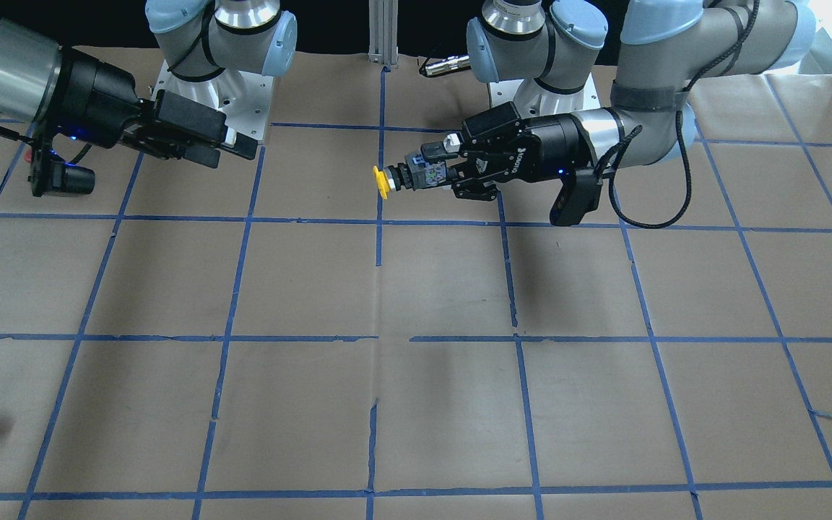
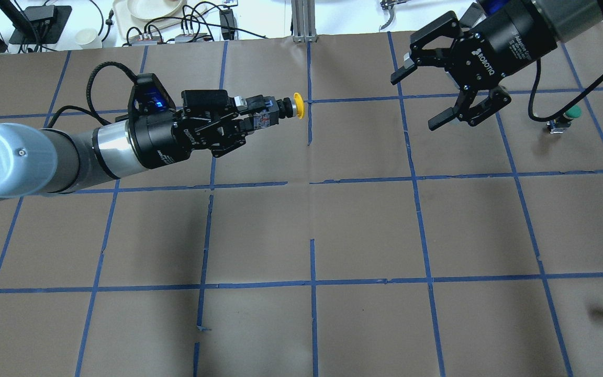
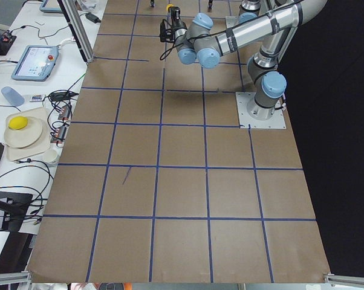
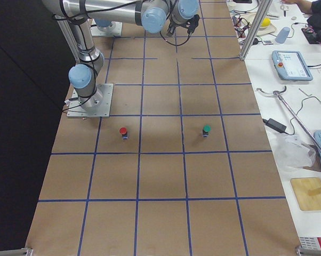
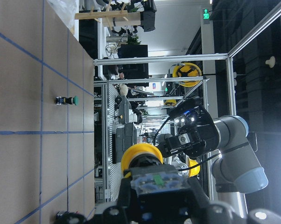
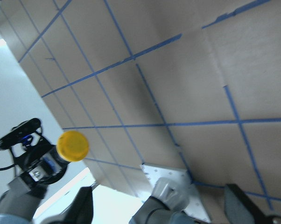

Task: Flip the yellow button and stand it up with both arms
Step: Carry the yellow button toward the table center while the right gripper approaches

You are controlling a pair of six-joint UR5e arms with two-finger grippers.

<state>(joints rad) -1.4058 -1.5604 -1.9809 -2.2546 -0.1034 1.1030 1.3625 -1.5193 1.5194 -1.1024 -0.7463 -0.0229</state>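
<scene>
Red button (image 4: 123, 131): stands on the desk (image 2: 364, 225), nearest the robot's base, well apart from both arms.
Left pincer (image 2: 265, 112): clamped on the button's black body and held level above the desk.
Button (image 2: 288, 107): held sideways in the air and not touching the desk. Its yellow cap sticks out just past the left fingertips and points toward the right pincer.
Right pincer (image 2: 416, 102): jaws spread wide with nothing between them, raised above the desk. It is turned toward the yellow cap but well apart from it.
Green button (image 2: 568, 116): stands on the desk on the robot's right, beyond the right pincer and apart from it.
</scene>
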